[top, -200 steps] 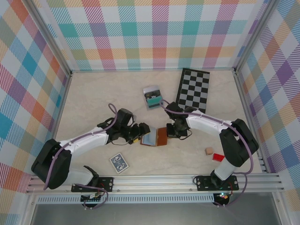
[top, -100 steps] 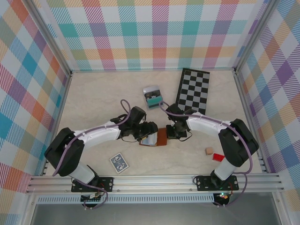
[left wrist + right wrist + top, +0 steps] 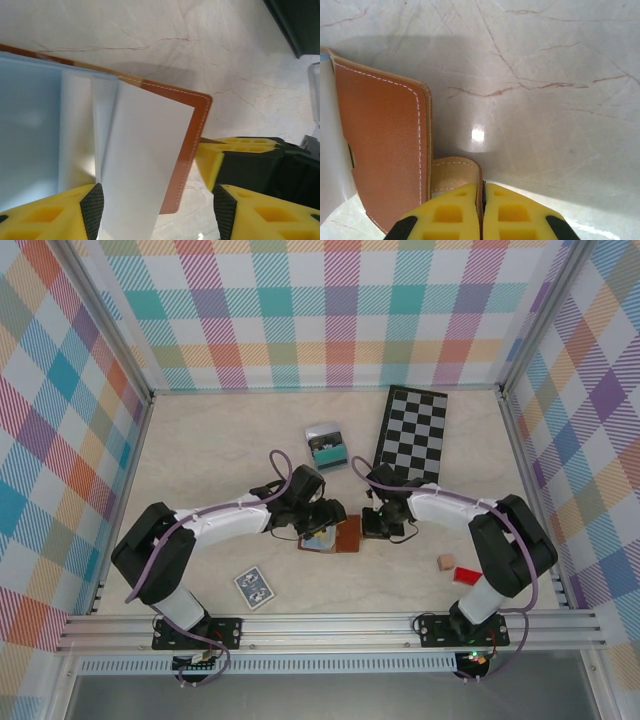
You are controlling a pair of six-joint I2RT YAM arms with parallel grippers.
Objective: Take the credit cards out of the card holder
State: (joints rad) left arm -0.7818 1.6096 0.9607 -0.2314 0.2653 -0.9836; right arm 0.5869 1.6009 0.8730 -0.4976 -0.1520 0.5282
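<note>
The brown leather card holder (image 3: 346, 533) lies open at mid-table, its blue-grey pockets (image 3: 30, 125) facing up. My left gripper (image 3: 322, 523) hangs right over it, open, the jaws (image 3: 158, 212) astride a pale thin sheet (image 3: 145, 160) that sticks out of the pockets. Whether that sheet is one of the credit cards or a pocket flap, I cannot tell. The left pad (image 3: 92, 210) is near the sheet; the right pad (image 3: 224, 212) stands well clear. My right gripper (image 3: 482, 210) is shut on the holder's snap tab (image 3: 455, 172), beside the brown cover (image 3: 385, 140). Its yellow fingers (image 3: 235, 156) show past the holder's edge.
A black-and-white checkerboard (image 3: 413, 432) lies at the back right, and a grey-and-teal small box (image 3: 326, 447) behind the holder. A blue patterned card deck (image 3: 254, 587) rests near the front left. A tan block (image 3: 445, 562) and a red block (image 3: 464, 574) sit front right.
My left arm has swung right, bringing its gripper from beside the holder to over it, with the jaws somewhat narrower. The right gripper has kept its hold on the tab.
</note>
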